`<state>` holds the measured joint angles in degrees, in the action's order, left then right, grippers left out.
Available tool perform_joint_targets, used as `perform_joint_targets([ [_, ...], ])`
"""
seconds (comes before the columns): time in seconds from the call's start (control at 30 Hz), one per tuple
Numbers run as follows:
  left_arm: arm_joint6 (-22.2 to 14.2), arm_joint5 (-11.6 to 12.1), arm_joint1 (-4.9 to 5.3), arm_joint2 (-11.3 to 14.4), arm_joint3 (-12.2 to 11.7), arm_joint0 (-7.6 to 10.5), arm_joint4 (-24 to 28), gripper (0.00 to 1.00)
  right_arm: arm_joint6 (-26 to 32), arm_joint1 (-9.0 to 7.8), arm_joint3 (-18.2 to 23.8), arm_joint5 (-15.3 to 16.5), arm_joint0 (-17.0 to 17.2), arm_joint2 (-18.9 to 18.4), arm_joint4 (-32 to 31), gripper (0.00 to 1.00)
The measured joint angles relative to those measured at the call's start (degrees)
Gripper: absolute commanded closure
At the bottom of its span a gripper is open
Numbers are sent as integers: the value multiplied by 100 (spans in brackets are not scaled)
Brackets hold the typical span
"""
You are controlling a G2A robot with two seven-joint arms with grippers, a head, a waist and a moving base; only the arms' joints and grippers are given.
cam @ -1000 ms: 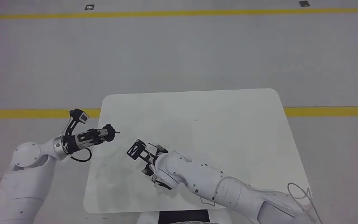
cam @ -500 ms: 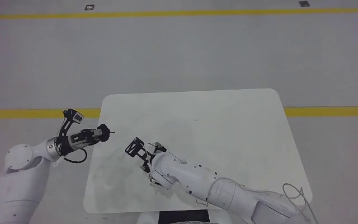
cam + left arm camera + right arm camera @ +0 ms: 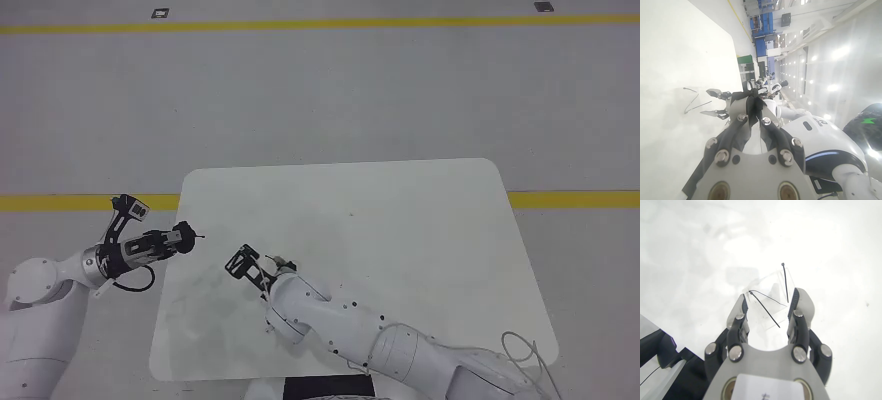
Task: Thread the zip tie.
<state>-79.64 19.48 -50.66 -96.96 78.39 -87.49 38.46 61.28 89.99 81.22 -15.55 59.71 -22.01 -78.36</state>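
Tray (image 3: 764, 283): I count three zip ties (image 3: 765, 310) inside.
Right gripper (image 3: 770, 293): over it, jaws wide.
Left gripper (image 3: 753, 94): jaws closed, perhaps pinching something.

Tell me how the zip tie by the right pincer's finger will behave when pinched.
Zip tie looks thin, so probably light and bendy; its neighbour already curves. Lying flat on the glossy clear plastic, it may skid under the open right pincer.

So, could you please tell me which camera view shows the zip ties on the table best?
The right wrist view: three black zip ties lie on a clear sheet, close up, framed between the fingers of the open right tool. The left wrist view shows them small, far off; the top view too small to tell.
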Motion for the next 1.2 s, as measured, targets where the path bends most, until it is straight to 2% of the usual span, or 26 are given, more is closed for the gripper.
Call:
perform_joint_targets([
  [0.17,0,0,0,0,0,0,0,100,128,86,-128,-106,42,32,-358,67],
  [0.4,0,0,0,0,0,0,0,100,71,255,-448,-111,32,35,-569,78],
  [0.53,0,0,0,0,0,0,0,100,43,376,-675,-122,10,40,-660,81],
  [1.2,0,0,0,0,0,0,0,100,-4,856,-1558,-65,-77,-123,-857,80],
])
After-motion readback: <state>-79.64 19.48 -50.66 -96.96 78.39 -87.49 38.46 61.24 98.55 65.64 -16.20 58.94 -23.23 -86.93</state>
